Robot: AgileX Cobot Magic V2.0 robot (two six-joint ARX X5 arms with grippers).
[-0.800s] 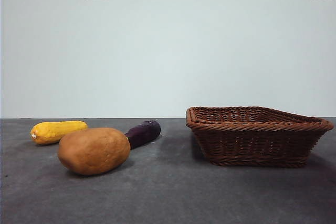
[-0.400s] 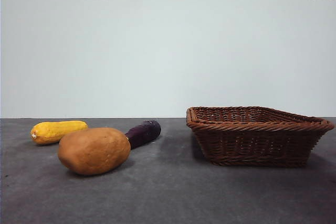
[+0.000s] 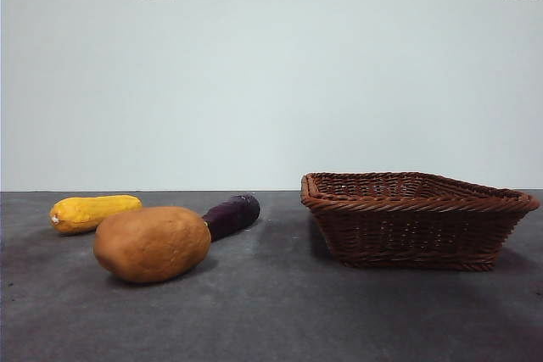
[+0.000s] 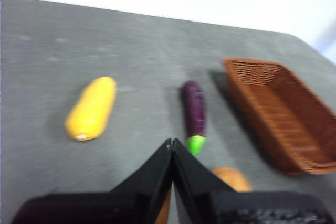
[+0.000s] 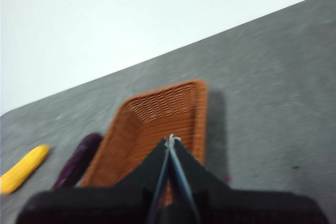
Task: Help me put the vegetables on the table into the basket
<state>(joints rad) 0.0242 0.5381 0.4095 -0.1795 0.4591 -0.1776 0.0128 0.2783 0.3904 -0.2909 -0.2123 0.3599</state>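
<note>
I'm lining up the first pick with nothing in the basket (image 3: 416, 209) yet.
I'm holding the left gripper (image 4: 172, 142) pinched closed short of the potato (image 3: 153, 243), eggplant (image 4: 194, 111) and corn (image 4: 92, 107) on the table (image 3: 271, 311); I'd open wide before descending. Right gripper (image 5: 169, 141), closed too, is raised short of the basket. No readable writing.

Woven wicker basket (image 3: 416, 218); matt mottled table (image 3: 271, 311); smooth-skinned potato (image 3: 152, 243).

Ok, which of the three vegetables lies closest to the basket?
The eggplant, the slim dark purple one with a green stem end. It lies between the potato and the basket; the yellow corn is farthest away.
</note>
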